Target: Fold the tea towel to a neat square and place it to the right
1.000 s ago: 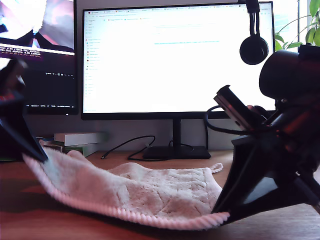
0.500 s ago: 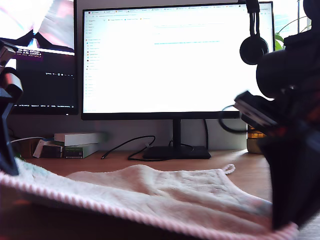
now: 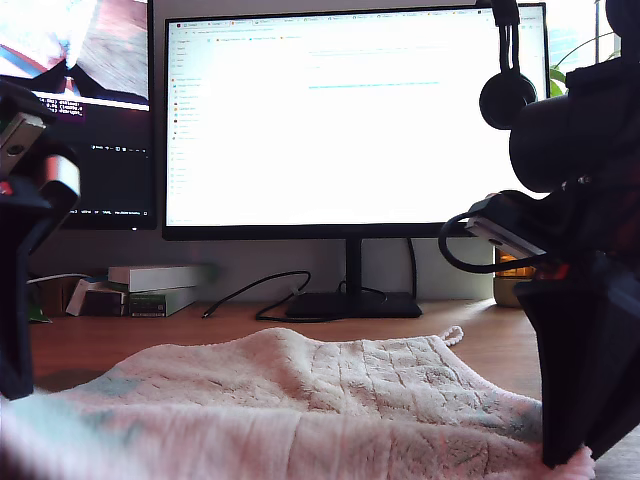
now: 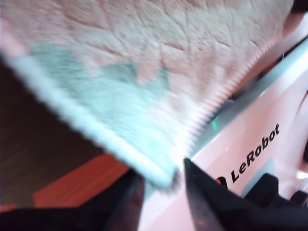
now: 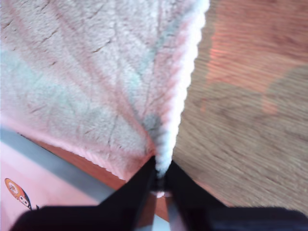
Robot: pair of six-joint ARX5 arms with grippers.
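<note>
The tea towel (image 3: 330, 390), fluffy pale pink with blue-green patches, is stretched low over the wooden desk between two dark arms. One arm (image 3: 20, 300) stands at the exterior view's left, the other (image 3: 585, 380) at its right; the wrist views do not show which is which. My first gripper (image 4: 163, 185) is shut on a towel corner (image 4: 144, 72) where a pale edge meets the corded edge. My second gripper (image 5: 160, 180) pinches the corded edge of the towel (image 5: 82, 82), and the cloth fans out from its jaws.
Behind the towel are a monitor stand (image 3: 350, 303), a black cable (image 3: 250, 295) and stacked boxes (image 3: 150, 285). Headphones (image 3: 508, 95) hang on the monitor. A pink LeRobot surface (image 4: 255, 149) lies beside the towel. Bare wood (image 5: 250, 96) shows beside the second gripper.
Both arms have come nearer the exterior camera and moved apart. The towel's corded front edge has come forward and dropped out of the picture, pulling the cloth flatter.
</note>
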